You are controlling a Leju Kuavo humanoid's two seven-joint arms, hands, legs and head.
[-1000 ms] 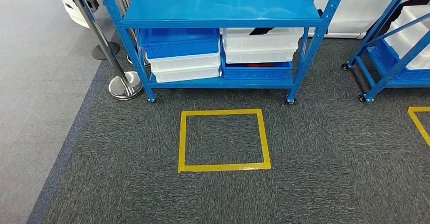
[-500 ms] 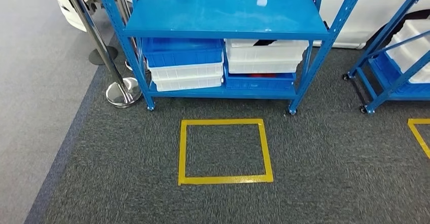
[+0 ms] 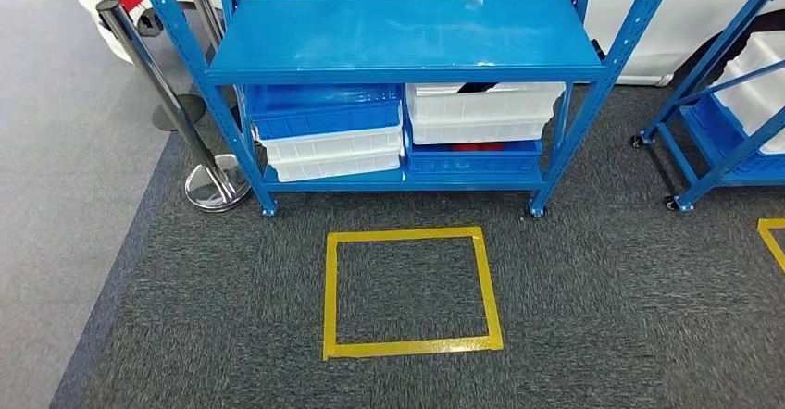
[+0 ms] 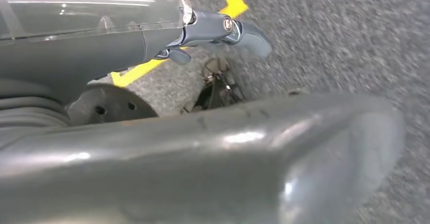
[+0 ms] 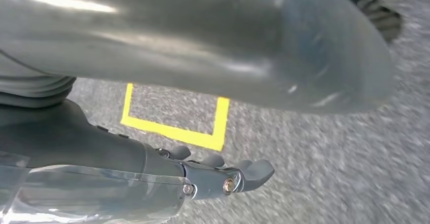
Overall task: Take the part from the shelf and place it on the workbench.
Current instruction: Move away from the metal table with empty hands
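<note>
Head view: blue shelf at 12 o'clock, bare top deck; lower deck holds blue and white bins, with a dark part in the upper right white bin. Yellow floor square lies on open carpet. Stanchion at 10 o'clock. Wrist views: left hand and right hand hold nothing, fingers loosely extended over carpet.

I see the blue metal shelf standing upright on the grey carpet at my 12 o'clock, its top board bare and glossy. On its lower level sit stacked blue and white bins; the part itself I cannot make out, though something dark shows in the upper right white bin.
</note>
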